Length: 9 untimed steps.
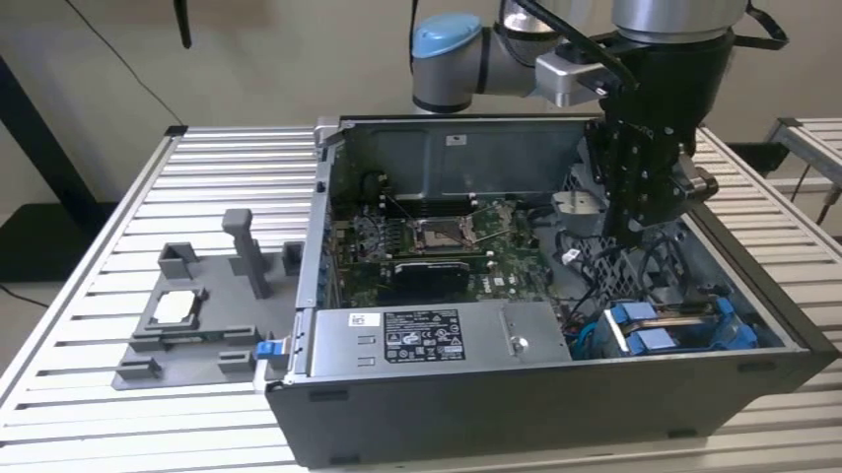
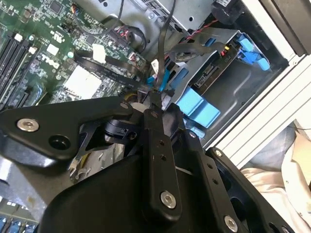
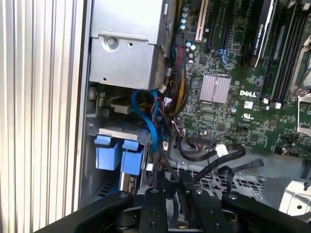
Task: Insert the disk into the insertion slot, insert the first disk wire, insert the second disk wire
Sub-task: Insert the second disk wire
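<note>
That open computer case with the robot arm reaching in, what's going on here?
A robot arm's gripper hangs inside the open computer case, close to the insertion slot in the corner. The disk, in its blue carrier, already sits in that slot. The gripper is still partly open at a thin black wire beside the motherboard. As far as these views show, the wire is not yet plugged in.

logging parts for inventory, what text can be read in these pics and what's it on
power supply label: print too small to read
motherboard: a white brand mark and tiny board markings, not quoted here
graphics card: NVIDIA, in white print
</note>
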Available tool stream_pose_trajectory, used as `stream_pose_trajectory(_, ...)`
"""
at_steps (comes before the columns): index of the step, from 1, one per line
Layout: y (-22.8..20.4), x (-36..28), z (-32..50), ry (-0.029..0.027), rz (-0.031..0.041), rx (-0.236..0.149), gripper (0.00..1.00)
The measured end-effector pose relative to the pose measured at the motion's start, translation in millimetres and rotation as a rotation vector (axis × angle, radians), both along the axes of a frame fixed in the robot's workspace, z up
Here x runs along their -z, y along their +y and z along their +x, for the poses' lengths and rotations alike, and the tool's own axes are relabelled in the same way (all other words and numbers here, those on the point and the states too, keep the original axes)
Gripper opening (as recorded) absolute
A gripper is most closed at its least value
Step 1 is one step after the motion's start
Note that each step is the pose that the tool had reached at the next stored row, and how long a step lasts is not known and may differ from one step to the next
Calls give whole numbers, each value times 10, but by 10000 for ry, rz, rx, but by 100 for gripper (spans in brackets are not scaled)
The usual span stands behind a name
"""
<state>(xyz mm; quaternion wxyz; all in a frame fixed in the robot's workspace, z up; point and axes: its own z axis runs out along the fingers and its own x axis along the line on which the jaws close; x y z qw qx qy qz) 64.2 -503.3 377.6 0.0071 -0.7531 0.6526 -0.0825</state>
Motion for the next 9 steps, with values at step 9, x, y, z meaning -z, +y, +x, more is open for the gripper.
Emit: stream_pose_trajectory(9, 0, 23, -24, -61, -9, -62, 26)
